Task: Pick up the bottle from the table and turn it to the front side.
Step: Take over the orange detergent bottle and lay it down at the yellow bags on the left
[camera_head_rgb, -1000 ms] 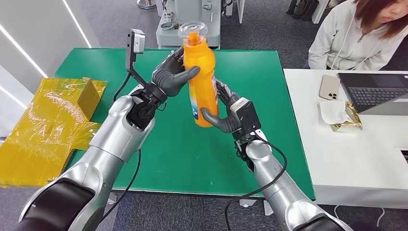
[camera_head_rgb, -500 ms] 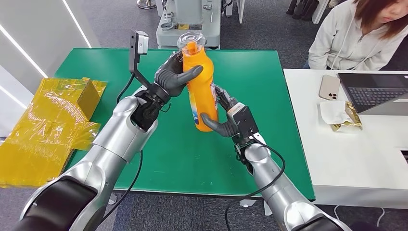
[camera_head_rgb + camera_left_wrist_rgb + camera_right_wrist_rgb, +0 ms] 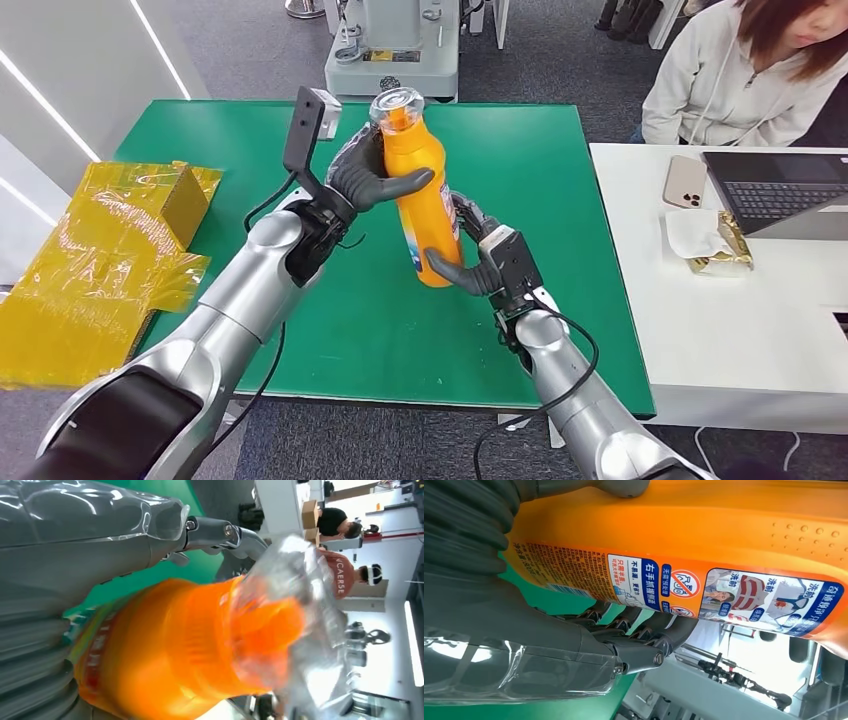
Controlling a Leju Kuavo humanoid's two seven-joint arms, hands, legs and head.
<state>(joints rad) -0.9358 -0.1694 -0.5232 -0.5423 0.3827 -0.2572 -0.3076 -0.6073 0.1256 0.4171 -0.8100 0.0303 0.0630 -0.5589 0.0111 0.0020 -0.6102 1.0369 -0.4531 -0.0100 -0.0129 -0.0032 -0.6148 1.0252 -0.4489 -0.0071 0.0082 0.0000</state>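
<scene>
Orange bottle point(image 3: 424, 200) is above the green table point(image 3: 250, 140), gripped by both hands. Left hand point(image 3: 372, 172) holds near the neck, right hand point(image 3: 478, 258) near the base, probably for turning it.

Both arms raised over the table, left hand point(image 3: 372, 177) gripping bottle point(image 3: 422, 195) near its neck, right hand point(image 3: 478, 262) gripping its lower body, thumbs wrapped across front.

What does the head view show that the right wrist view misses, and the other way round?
Head view alone: the bottle's clear cap, the left hand gripping the bottle's upper part, a phone and laptop.

Right wrist view alone: the printed label close enough to read.

Both: the orange bottle held in the right hand.
</scene>
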